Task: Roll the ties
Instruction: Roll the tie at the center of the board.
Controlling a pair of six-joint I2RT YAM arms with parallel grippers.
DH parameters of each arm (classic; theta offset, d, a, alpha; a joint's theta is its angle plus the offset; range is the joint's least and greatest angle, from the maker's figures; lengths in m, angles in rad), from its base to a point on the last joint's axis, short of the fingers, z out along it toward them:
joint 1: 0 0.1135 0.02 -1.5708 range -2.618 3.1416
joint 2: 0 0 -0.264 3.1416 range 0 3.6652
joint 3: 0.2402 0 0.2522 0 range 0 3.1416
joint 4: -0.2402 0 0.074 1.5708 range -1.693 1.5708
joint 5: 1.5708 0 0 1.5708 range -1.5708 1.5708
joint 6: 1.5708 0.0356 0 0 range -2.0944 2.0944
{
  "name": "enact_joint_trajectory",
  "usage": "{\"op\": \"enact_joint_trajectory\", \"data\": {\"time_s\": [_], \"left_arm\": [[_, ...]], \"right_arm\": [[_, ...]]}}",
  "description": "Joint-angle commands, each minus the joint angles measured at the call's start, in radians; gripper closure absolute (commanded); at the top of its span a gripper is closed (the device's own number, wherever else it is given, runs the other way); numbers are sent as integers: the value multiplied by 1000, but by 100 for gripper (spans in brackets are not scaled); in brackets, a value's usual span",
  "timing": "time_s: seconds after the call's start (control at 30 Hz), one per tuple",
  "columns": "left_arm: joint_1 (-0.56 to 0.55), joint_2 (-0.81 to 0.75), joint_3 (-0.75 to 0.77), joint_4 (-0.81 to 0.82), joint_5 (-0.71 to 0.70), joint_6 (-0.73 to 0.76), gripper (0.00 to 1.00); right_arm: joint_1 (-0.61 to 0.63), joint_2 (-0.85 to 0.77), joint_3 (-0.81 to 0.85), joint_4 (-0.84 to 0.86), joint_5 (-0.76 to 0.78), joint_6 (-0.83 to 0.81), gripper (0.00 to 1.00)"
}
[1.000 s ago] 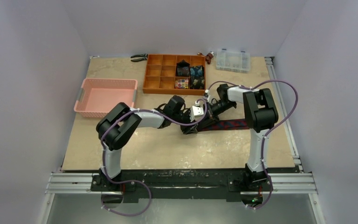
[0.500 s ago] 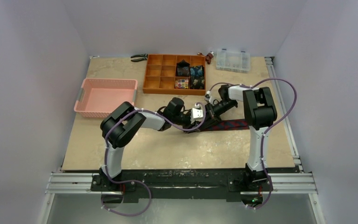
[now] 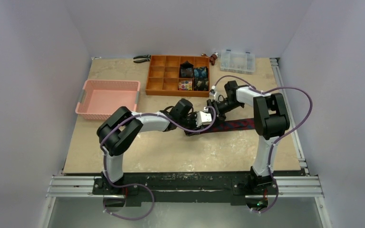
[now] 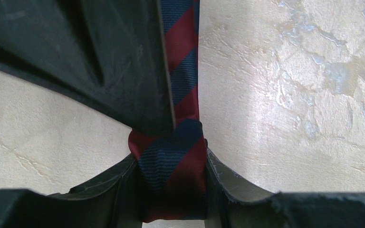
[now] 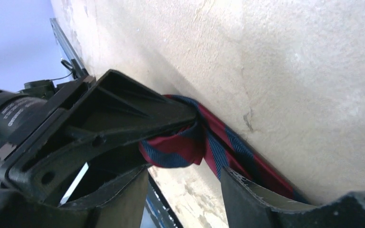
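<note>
My left pincer was clamped partway shut on the tie, and it had the rolled end squeezed from both sides, navy and red stripes bulging between the tips. From that roll the rest of the tie ran flat along the table, out to the right. My right pincer was open with its tips well apart, holding nothing. The roll sat just beyond them, in my left pincer's grasp, and the flat strip passed behind one finger. In the left wrist view, a right finger lay along the strip's edge, just above the roll. Both pincers met near mid-table. At the far side, the tray held rolled ties in its right-hand compartments.
</note>
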Motion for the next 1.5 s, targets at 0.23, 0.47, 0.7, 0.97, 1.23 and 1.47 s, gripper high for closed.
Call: {"op": "enact_joint_trajectory", "data": {"time_s": [0.23, 0.47, 0.7, 0.97, 1.23, 1.47], "left_arm": [[-27, 72, 45, -268, -133, 2, 78], [5, 63, 41, -201, -30, -62, 57], [59, 31, -75, 200, 182, -199, 45], [50, 118, -46, 421, 242, -307, 44], [42, 163, -54, 466, 245, -389, 60], [20, 40, -122, 142, 2, -31, 81]], "right_arm": [[57, 79, 12, 133, 5, 64, 63], [36, 120, 12, 58, 103, -35, 100], [23, 136, -7, 57, 292, -83, 100], [30, 123, -12, 78, 414, -75, 100], [58, 114, -24, 114, 446, -55, 100], [42, 89, 67, 17, 277, -89, 71]]}}
